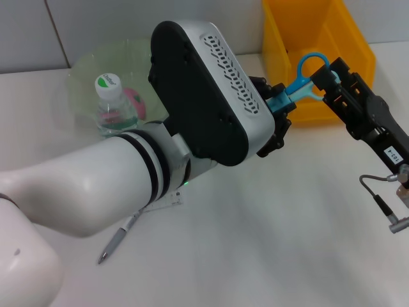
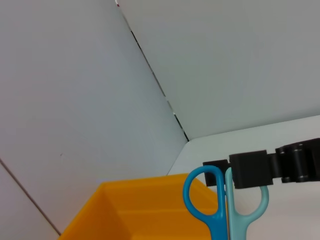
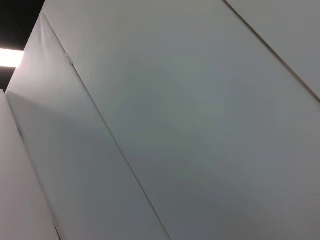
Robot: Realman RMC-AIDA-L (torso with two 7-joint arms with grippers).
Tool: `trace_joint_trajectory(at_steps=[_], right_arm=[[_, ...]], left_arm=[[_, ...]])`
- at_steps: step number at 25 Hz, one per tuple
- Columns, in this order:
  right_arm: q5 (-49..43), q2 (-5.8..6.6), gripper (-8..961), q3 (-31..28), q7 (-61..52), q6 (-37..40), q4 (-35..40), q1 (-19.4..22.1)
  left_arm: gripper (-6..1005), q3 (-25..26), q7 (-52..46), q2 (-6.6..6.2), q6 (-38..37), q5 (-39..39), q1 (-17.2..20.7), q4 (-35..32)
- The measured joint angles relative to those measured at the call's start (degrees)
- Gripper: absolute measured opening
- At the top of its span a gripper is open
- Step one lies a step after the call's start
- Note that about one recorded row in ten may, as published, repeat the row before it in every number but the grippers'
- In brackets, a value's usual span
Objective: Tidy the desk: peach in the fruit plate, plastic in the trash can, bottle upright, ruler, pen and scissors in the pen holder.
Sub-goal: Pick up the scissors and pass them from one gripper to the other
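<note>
The blue scissors [image 1: 300, 86] hang in mid-air in front of the yellow bin [image 1: 348, 38]. My left gripper [image 1: 276, 105] is shut on their blade end. My right gripper [image 1: 323, 83] is open around the handle loops from the other side. In the left wrist view the scissors [image 2: 220, 210] point up with the right gripper [image 2: 229, 172] open around the handles, above the yellow bin [image 2: 135, 210]. The bottle [image 1: 114, 102] stands upright beside the pink peach [image 1: 135, 99] in the green plate [image 1: 89, 64]. The pen [image 1: 118, 240] lies on the table. The ruler [image 1: 169, 201] is mostly hidden under my left arm.
My left forearm spans the middle of the head view and hides much of the table. The white table stretches to the right and front. The right wrist view shows only wall panels.
</note>
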State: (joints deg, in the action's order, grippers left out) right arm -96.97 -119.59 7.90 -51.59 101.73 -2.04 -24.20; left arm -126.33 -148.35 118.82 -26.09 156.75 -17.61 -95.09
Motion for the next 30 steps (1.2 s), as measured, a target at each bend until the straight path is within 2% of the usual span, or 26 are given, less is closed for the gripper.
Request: trace_joint_trajectory(at_steps=[8,17,30], right_arm=[[-0.1,-0.03,816,0.2,0.1,-1.5,-0.5,-0.2],[-0.2,-0.05,631,0.4,0.0,-2.0,-0.6,-0.5],[-0.2,-0.03,297,0.9,0.0,-2.3,-0.6,-0.6]], left_arm=[[269,-0.1,0.5,0.07,0.0,-0.4,0.0,0.0],[282,-0.1,0.5,0.09,0.0,-0.4,0.0,0.0],[300,-0.1,0.5,0.09,0.0,-0.4,0.0,0.0]])
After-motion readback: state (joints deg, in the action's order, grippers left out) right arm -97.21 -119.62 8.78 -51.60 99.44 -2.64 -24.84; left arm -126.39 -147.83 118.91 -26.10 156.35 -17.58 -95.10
